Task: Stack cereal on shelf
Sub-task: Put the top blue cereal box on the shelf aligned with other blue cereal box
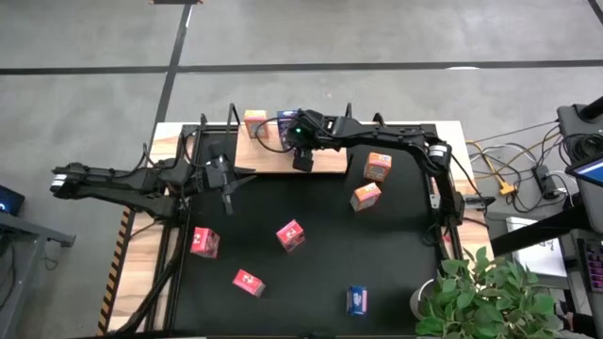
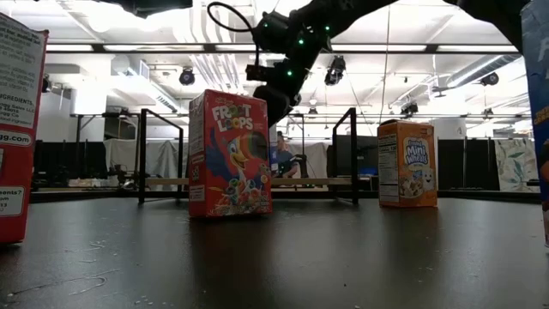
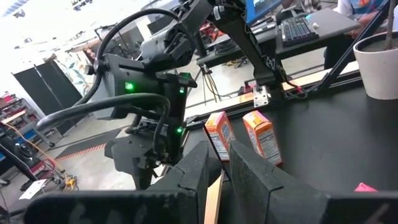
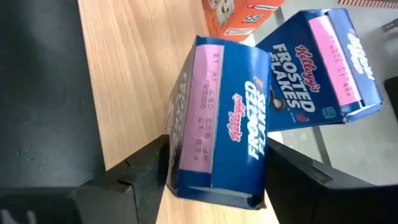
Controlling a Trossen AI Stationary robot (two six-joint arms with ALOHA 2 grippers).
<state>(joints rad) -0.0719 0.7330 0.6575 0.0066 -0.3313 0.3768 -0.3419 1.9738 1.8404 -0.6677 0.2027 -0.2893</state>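
Observation:
The shelf, a light-wood board with black posts, lies at the mat's far edge. An orange cereal box and a blue one stand on it. My right gripper reaches over the board and is shut on another blue Frosted Flakes box, which stands on the wood beside the blue box. My left gripper hovers at the board's left end, its fingers nearly together with nothing between them. My right gripper has the blue box between its two fingers, one on each broad face, at the box's near end. The fingers slant down from the near-right side. The box stands on the board with its pink top panel up.
On the black mat lie two orange boxes, three red ones and a blue one. A potted plant stands at the near right corner.

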